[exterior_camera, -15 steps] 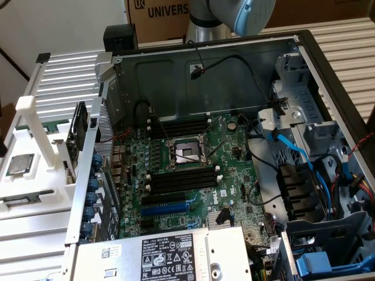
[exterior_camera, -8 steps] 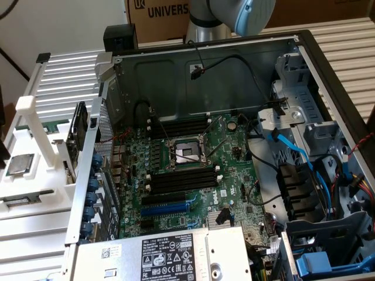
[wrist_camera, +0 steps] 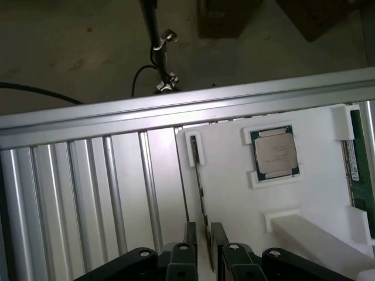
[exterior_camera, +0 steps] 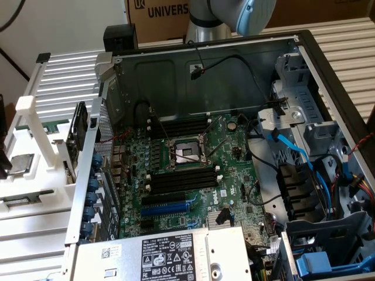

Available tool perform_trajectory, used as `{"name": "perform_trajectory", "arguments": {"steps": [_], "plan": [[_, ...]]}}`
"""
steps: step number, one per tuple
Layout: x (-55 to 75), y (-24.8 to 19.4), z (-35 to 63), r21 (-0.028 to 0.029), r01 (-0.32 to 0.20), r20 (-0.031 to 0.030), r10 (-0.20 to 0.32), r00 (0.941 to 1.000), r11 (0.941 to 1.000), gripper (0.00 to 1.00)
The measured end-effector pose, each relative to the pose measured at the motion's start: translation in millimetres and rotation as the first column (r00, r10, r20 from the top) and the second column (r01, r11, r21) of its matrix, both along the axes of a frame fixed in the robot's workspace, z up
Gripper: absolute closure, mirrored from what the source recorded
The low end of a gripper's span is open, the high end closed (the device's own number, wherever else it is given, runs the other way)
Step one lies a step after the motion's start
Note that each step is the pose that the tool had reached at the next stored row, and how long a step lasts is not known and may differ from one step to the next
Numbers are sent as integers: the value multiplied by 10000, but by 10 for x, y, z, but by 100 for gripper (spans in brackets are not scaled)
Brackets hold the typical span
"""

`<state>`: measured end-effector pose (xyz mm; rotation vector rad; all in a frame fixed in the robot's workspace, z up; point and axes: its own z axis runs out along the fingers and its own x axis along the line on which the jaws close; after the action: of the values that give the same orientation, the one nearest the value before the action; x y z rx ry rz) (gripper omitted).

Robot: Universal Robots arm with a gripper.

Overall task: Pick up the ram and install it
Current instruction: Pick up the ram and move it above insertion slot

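The exterior camera sits high, off the arm, and looks steeply down into the open computer case [exterior_camera: 205,76]. It is near enough that the motherboard [exterior_camera: 193,170] takes the middle and the case runs off the near edge. The arm [exterior_camera: 240,14] stands at the far side, beyond the case's back wall. The wrist camera looks down past the gripper [wrist_camera: 204,227] (its dark links sit close in the foreground) onto the white holder [wrist_camera: 234,193], from near by. Both views share that holder, which lies at the exterior view's left, along with its processor chip [wrist_camera: 274,152] and the ribbed aluminium table [wrist_camera: 88,193] under it.
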<state>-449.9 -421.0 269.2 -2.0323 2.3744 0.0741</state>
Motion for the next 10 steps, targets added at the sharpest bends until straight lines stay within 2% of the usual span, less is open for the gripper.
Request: {"name": "perform_trajectory", "arguments": {"steps": [2,5,10], "plan": [[40,-2,-31,124,-123,-41,124,9999,9998,76],[68,-3,-75,155,-318,-103,320,9994,9994,76],[173,-8,-241,174,-846,-175,849,9962,9963,76]]}}
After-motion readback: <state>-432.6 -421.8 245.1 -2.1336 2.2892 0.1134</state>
